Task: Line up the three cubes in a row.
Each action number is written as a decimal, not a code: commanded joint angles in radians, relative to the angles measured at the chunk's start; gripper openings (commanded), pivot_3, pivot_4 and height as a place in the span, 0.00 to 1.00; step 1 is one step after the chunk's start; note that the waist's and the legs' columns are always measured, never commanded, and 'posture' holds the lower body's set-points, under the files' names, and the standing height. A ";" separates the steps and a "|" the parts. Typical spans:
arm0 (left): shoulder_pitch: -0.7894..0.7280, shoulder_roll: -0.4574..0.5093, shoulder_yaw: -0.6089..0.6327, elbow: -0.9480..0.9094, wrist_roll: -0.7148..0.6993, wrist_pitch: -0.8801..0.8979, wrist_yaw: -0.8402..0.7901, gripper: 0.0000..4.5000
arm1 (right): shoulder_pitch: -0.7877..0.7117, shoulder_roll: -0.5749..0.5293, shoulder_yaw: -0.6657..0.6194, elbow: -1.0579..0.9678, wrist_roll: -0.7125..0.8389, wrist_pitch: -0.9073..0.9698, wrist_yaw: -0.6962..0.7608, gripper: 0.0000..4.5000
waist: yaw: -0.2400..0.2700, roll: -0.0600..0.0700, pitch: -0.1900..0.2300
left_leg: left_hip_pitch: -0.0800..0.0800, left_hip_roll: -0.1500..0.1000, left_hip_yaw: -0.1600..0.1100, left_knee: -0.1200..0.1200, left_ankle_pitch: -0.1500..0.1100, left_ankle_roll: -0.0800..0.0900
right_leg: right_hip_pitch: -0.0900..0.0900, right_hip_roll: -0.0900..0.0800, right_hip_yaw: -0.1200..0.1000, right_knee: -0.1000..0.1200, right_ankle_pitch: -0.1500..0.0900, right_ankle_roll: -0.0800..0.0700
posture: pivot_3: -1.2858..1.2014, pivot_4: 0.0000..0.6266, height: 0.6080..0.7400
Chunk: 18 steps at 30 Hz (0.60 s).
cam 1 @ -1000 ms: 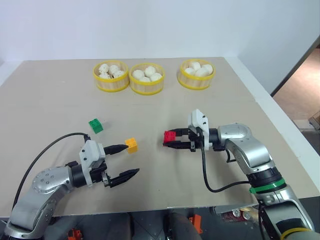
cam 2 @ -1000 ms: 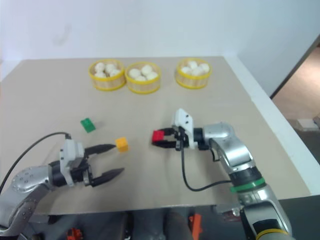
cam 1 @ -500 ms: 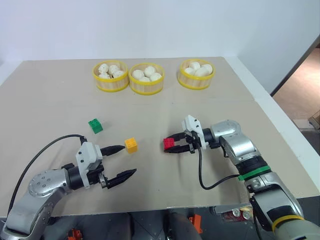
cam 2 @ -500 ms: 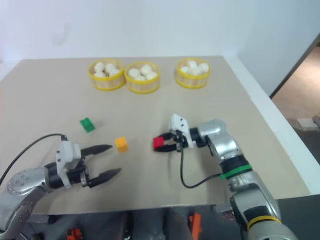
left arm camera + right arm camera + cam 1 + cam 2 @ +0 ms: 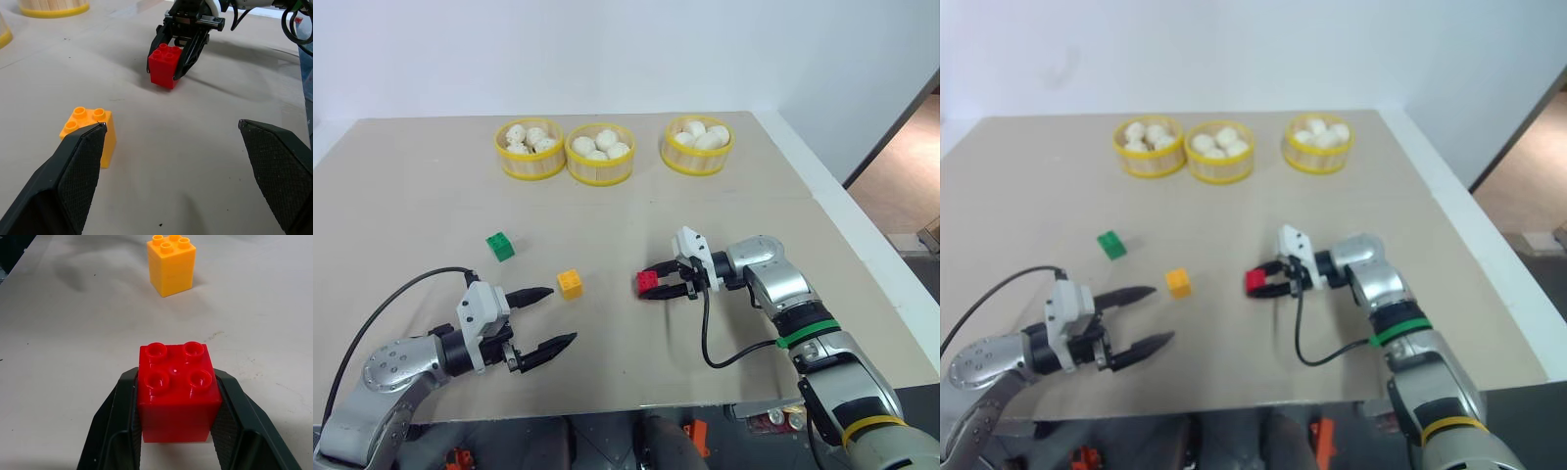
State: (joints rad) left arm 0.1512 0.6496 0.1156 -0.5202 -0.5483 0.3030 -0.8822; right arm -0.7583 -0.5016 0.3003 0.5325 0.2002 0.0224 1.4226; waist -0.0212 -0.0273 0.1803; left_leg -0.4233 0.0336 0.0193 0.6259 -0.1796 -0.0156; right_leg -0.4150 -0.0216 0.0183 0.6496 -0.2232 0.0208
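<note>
My right gripper (image 5: 648,286) is shut on the red cube (image 5: 647,282), which sits low at the table top near the middle; its black fingers (image 5: 115,421) press both sides of it. The yellow-orange cube (image 5: 570,284) stands on the table to the left of the red one, a short gap between them. Farther back and to the left lies the green cube (image 5: 499,246), on its own. My left gripper (image 5: 563,314) is open and holds nothing, its far fingertip just short of the yellow-orange cube (image 5: 90,134).
Three round yellow baskets (image 5: 530,166) (image 5: 600,174) (image 5: 697,163) of white buns stand in a row at the back of the beige table. The table's front edge (image 5: 636,406) runs close below both arms. A black cable hangs from each wrist.
My right gripper has come down toward the table with the red cube, and its arm has bent differently. The left gripper has drawn back a little, open.
</note>
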 commanded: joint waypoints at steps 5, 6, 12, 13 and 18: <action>-0.001 0.015 0.020 -0.010 0.009 -0.036 -0.019 1.00 | 0.011 -0.027 -0.028 -0.026 -0.002 -0.034 0.036 0.28 | 0.000 0.000 0.000 | 0.000 0.000 0.000 0.000 0.000 0.000 | 0.000 0.000 0.000 0.000 0.000 0.000 | 0.52 0.24 1.00; -0.001 0.015 0.020 -0.007 0.011 -0.039 -0.022 1.00 | 0.016 -0.029 -0.029 -0.036 0.002 -0.029 0.038 0.28 | 0.000 0.000 0.000 | 0.000 0.000 0.000 0.000 0.000 0.000 | 0.000 0.000 0.000 0.000 0.000 0.000 | 0.52 0.24 1.00; -0.001 0.013 0.022 0.008 0.017 -0.053 -0.036 1.00 | 0.020 -0.025 -0.051 -0.053 0.021 0.000 0.012 0.28 | 0.000 0.000 0.000 | 0.000 0.000 0.001 0.000 0.000 0.000 | 0.000 0.000 0.000 0.000 0.000 0.000 | 0.52 0.24 1.00; 0.000 0.012 0.023 0.006 0.015 -0.055 -0.037 1.00 | 0.005 -0.018 -0.062 -0.048 0.032 0.026 0.006 0.28 | 0.000 0.000 0.000 | 0.000 0.000 0.001 0.000 0.000 0.000 | 0.000 0.000 0.000 0.000 0.000 0.000 | 0.52 0.24 1.00; -0.004 0.015 0.024 -0.001 0.012 -0.052 -0.040 1.00 | -0.052 0.003 -0.082 -0.022 0.039 0.061 0.009 0.28 | -0.001 0.000 0.000 | 0.000 0.002 0.004 0.000 0.000 0.000 | -0.002 0.001 0.001 0.001 0.002 -0.002 | 0.52 0.24 1.00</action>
State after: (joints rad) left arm 0.1507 0.6532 0.1173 -0.4998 -0.5291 0.2648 -0.9210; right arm -0.7815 -0.5026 0.2529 0.5142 0.2231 0.0812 1.4248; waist -0.0218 -0.0273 0.1803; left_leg -0.4230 0.0366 0.0238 0.6262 -0.1795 -0.0156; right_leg -0.4170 -0.0207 0.0192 0.6502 -0.2208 0.0180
